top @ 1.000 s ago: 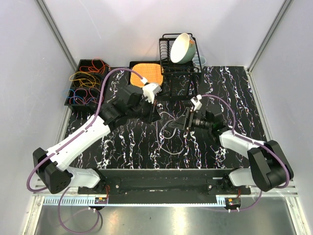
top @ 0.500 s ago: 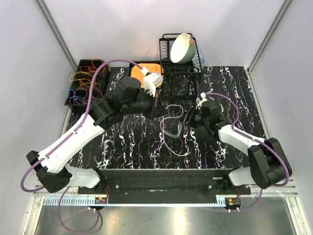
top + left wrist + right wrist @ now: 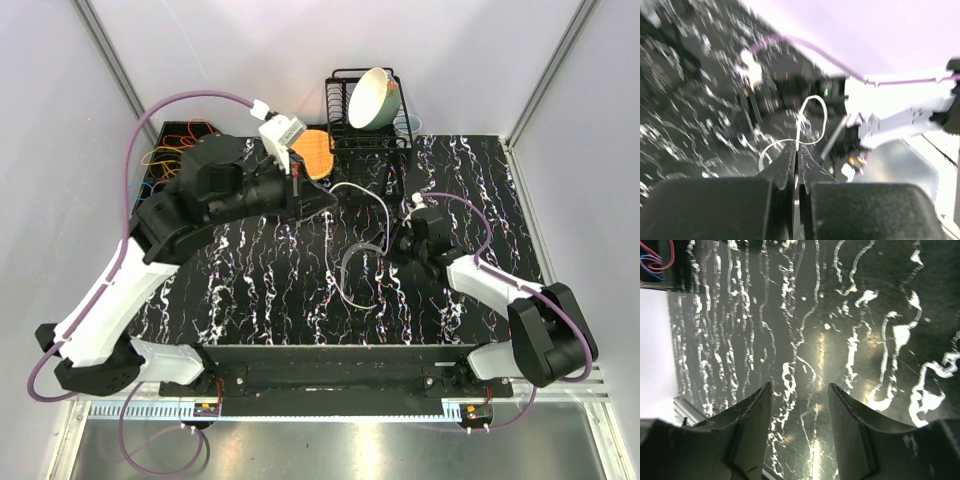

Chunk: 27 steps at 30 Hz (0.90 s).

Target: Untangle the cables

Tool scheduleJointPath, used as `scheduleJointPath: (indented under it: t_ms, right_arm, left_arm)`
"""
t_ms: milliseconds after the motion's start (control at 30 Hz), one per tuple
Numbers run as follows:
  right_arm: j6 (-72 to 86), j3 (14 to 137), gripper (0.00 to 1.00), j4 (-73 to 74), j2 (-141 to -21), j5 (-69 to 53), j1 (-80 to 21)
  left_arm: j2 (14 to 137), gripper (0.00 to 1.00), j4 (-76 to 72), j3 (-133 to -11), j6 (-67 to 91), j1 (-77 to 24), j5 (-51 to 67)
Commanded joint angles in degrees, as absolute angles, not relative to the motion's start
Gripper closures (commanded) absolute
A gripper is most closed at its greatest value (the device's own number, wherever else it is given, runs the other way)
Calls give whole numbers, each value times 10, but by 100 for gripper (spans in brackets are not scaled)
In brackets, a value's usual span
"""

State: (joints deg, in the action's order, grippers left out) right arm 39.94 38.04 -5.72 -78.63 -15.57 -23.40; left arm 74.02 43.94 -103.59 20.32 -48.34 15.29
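A thin white cable [image 3: 384, 212] runs from my left gripper [image 3: 328, 196] in an arc to the right, then drops to a loose loop on the black marbled table [image 3: 260, 290]. The left gripper is raised above the table and shut on this cable; in the left wrist view the strand [image 3: 810, 120] leaves the closed fingertips [image 3: 790, 150] as a loop. My right gripper [image 3: 393, 243] sits low beside the cable's right side, open, with only table between its fingers [image 3: 757, 405]. Coloured cables [image 3: 160, 160] lie in a black bin at the back left, partly hidden by the left arm.
A black dish rack [image 3: 345, 130] holding a tilted bowl [image 3: 372, 97] stands at the back centre. An orange cloth [image 3: 316, 150] lies left of it. The black bin [image 3: 150, 190] sits at the table's back left corner; its cables [image 3: 654, 260] show in the right wrist view's corner.
The left arm has risen, drawing the white cable up off the table. The right gripper has drawn back to the right and its jaws have narrowed a little.
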Motion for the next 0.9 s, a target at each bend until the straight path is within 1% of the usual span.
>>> scheduleJointPath:
  t_ms: [0,33,67,200,367,533,600,667,733,767,800,867]
  right_arm:
    - [373,400,44,-18,-737,-116,-240]
    - [366,400,43,-10,-728,-106,-238]
    - [363,401,43,-4,-719,-100,-238]
    - [346,402,40,47,-677,-74,-233]
    - [346,401,39,70,-672,-58,-228]
    - [356,392,39,69,-676,-69,-227]
    - [358,387,39,69,-676,-69,-227]
    - [359,384,39,68,-675,-69,-228]
    - [360,381,39,62,-676,-71,-227]
    - [362,380,39,59,-678,-74,-227]
    - [365,378,39,56,-680,-76,-228]
    - [365,376,39,54,-686,-85,-227]
  left_arm:
    - [735,100,447,-1018,168,-484,117]
    - [734,100,442,-1002,167,-485,116]
    - [731,100,436,-958,164,-485,115]
    - [728,100,406,-847,166,-485,92]
    - [760,100,335,-720,183,-484,63]
    - [803,100,311,-685,197,-484,6]
    - [817,91,311,-683,199,-482,-36]
    - [830,80,302,-678,198,-462,-45]
    - [848,79,271,-668,196,-429,-18]
    - [856,76,268,-668,195,-419,-13]
    - [868,63,269,-674,195,-411,-14]
    - [892,51,304,-702,196,-405,-43]
